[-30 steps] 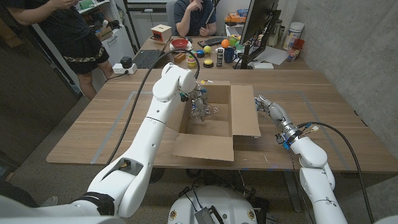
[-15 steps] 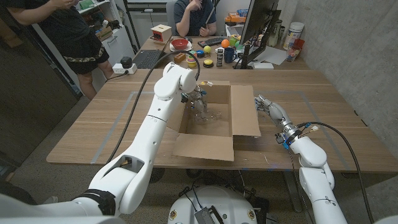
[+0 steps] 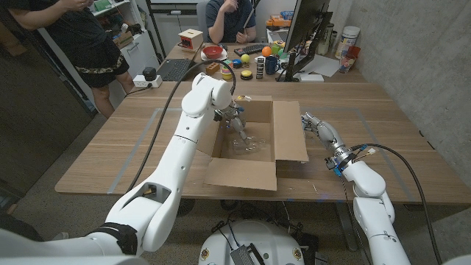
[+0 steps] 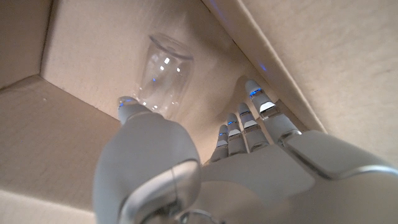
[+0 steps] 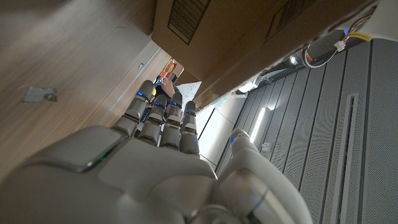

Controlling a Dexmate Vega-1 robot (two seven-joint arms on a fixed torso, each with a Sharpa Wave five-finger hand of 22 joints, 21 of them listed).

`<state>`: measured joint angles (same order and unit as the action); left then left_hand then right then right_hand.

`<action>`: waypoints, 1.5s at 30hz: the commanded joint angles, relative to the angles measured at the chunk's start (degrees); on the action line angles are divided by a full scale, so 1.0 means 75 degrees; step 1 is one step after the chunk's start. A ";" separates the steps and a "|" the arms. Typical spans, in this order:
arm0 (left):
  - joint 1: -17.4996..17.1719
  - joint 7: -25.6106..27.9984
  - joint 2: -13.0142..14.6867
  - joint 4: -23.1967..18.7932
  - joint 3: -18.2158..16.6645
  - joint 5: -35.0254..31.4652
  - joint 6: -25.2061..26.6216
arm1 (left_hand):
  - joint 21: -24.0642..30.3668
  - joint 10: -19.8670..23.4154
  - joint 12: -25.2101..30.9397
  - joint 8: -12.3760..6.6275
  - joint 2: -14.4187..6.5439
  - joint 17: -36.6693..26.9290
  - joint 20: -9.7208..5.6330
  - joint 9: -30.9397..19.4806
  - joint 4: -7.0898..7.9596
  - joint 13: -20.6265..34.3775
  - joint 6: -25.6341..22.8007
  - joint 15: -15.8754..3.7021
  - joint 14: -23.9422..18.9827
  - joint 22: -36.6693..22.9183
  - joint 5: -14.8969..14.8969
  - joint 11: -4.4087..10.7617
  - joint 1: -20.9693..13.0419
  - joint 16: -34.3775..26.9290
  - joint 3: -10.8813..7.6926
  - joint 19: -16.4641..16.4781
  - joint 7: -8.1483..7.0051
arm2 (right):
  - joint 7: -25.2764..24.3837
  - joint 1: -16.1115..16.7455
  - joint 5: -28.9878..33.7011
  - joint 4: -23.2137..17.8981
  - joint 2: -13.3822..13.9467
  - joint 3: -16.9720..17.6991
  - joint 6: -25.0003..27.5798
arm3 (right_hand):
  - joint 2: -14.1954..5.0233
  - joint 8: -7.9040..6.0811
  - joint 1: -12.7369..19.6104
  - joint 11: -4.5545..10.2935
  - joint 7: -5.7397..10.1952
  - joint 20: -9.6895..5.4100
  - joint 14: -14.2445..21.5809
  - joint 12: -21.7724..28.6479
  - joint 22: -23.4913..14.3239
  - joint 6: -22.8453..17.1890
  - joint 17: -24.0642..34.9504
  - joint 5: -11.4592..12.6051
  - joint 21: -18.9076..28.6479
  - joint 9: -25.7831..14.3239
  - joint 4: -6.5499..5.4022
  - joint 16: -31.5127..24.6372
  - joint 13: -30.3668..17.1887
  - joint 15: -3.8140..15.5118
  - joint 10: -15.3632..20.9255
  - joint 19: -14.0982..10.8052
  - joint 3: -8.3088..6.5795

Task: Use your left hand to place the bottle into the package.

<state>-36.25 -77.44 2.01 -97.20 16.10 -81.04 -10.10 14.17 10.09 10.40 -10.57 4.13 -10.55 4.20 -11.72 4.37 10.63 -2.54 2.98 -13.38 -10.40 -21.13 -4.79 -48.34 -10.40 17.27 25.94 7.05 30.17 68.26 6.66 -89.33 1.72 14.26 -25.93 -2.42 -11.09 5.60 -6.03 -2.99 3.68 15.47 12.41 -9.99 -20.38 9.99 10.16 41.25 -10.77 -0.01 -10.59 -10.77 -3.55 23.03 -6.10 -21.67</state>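
The package is an open cardboard box in the middle of the table, flaps folded out. A clear plastic bottle lies on the box floor. In the left wrist view the bottle rests against the cardboard just past my thumb. My left hand hangs inside the box above the bottle, its fingers stretched out and holding nothing. My right hand waits by the box's right flap with fingers extended over the table and empty.
At the table's far end stand a monitor, a mug, a red bowl, small toys and a keyboard. Two people are behind it, one standing at far left, one seated.
The left hand, which held the bottle sideways in the box a second ago, has let go. The bottle has dropped and now lies on the box floor. The right hand has not moved.
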 commanded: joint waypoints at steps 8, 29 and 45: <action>-0.0085 -0.0019 -0.0098 -0.0477 -0.0390 0.0554 0.0032 | 0.0027 0.0184 0.0103 -0.0115 -0.0061 -0.0027 -0.0119 -0.0001 0.0052 0.0030 -0.0146 -0.0156 -0.0201 -0.0028 0.0039 0.0139 0.0097 -0.0119 0.0084 0.0181 0.0309 | 0.0014 -0.0081 0.0086 0.0081 0.0011 -0.0050 0.0017 | 0.0006 -0.0022 -0.0035 -0.0009 -0.0031 -0.0006 0.0043 0.0043 -0.0036 -0.0024 0.0022 0.0057 -0.0035 -0.0034 -0.0014 -0.0024 -0.0022 0.0008 0.0071 -0.0084 0.0051; -0.0166 -0.0131 -0.0196 -0.1138 -0.0744 0.1072 0.0065 | 0.0031 0.0416 0.0162 -0.0175 -0.0147 -0.0022 -0.0164 0.0004 0.0059 0.0035 -0.0295 -0.0217 -0.0338 -0.0028 0.0048 0.0221 0.0020 -0.0154 0.0086 0.0306 0.0295 | -0.0040 -0.0061 0.0105 0.0033 -0.0030 -0.0047 0.0013 | 0.0011 -0.0021 -0.0054 -0.0008 -0.0048 -0.0002 0.0035 0.0043 -0.0037 -0.0027 0.0016 0.0065 -0.0098 -0.0033 -0.0013 -0.0013 -0.0022 0.0005 0.0077 -0.0101 0.0069; -0.0237 -0.0133 -0.0301 -0.1655 -0.1039 0.1461 0.0146 | 0.0013 0.0430 0.0148 -0.0177 -0.0182 -0.0019 -0.0174 0.0007 0.0053 0.0037 -0.0316 -0.0218 -0.0354 -0.0028 0.0047 0.0228 -0.0036 -0.0147 0.0086 0.0317 0.0308 | -0.0045 -0.0025 0.0081 0.0002 -0.0038 -0.0049 -0.0006 | 0.0013 -0.0021 -0.0048 -0.0005 -0.0062 -0.0013 0.0050 0.0041 -0.0038 -0.0032 0.0012 0.0070 -0.0141 -0.0032 0.0000 -0.0012 -0.0021 0.0010 0.0078 -0.0117 0.0074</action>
<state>-37.60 -78.48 0.27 -107.09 9.74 -72.82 -9.63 14.17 12.86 11.26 -11.47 3.16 -10.53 2.76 -11.74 4.66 10.81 -4.51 1.30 -15.48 -10.53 -21.13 -3.06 -48.40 -11.05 17.56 27.82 6.95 29.94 67.80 7.44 -88.96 1.55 13.88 -25.94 -2.43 -11.09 5.61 -6.03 -3.08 3.79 15.46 12.41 -9.99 -20.47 9.99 10.39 40.25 -10.77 -0.09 -10.59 -10.78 -3.57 23.03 -6.61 -21.10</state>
